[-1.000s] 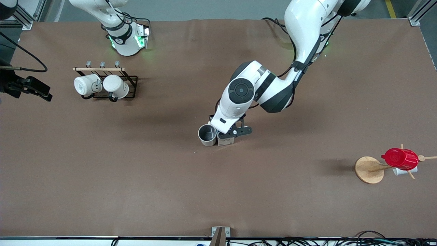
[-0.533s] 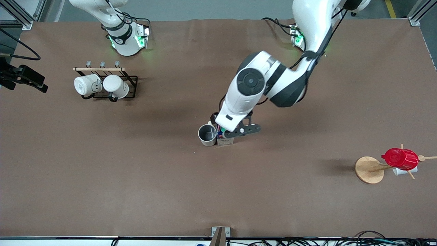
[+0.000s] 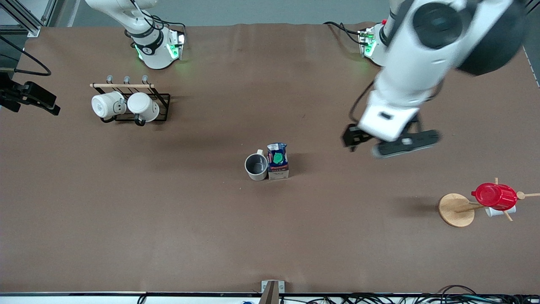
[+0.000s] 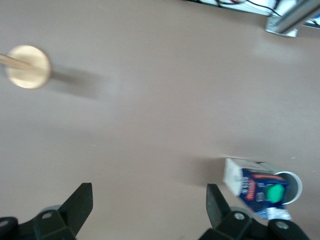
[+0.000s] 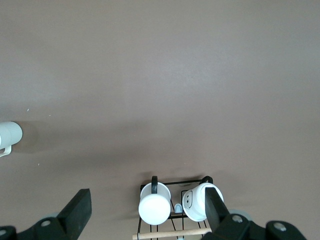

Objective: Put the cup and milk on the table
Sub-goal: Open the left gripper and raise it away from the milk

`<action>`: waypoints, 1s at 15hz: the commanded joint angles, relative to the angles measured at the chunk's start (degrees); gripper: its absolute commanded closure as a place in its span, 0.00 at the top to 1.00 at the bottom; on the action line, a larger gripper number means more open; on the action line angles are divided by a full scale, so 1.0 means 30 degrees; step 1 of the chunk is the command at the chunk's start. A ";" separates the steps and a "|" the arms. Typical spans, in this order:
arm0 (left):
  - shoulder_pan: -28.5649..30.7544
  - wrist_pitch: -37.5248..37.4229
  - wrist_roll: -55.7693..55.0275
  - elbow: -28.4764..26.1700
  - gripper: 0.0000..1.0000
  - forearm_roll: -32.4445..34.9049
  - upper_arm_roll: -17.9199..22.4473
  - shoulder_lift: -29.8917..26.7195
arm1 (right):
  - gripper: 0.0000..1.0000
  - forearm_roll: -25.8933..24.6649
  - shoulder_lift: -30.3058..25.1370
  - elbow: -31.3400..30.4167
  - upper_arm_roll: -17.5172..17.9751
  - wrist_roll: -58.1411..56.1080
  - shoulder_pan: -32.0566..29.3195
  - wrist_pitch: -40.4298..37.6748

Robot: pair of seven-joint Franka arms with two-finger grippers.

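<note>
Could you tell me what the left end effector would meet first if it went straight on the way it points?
Probably only bare table: the left end effector is open and points down, with the milk off to one side.

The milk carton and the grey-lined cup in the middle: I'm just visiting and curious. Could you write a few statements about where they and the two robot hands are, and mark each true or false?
1. The milk stands upright on the table, right beside the cup. True.
2. The left gripper is shut on the milk. False: it is open, holds nothing, and hangs over bare table toward the left arm's end.
3. The cup lies tipped on its side. False: it stands upright, its dark inside showing.
4. The right gripper is open, above the black rack with two white mugs. True.
5. A red cup hangs on the wooden stand. True.
</note>
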 commanded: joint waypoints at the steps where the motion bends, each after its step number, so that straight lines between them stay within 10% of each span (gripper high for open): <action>1: 0.1730 -0.1397 0.2128 -0.0675 1.00 0.0247 -0.0127 -0.1924 | 1.00 0.0222 -0.0123 -0.0121 -0.0051 -0.0213 -0.0030 -0.0090; 15: 0.8500 -0.3365 1.1217 -0.7523 1.00 -0.2567 -0.1676 -0.9014 | 1.00 0.0193 -0.0093 -0.0150 -0.0637 -0.0945 -0.0118 -0.0149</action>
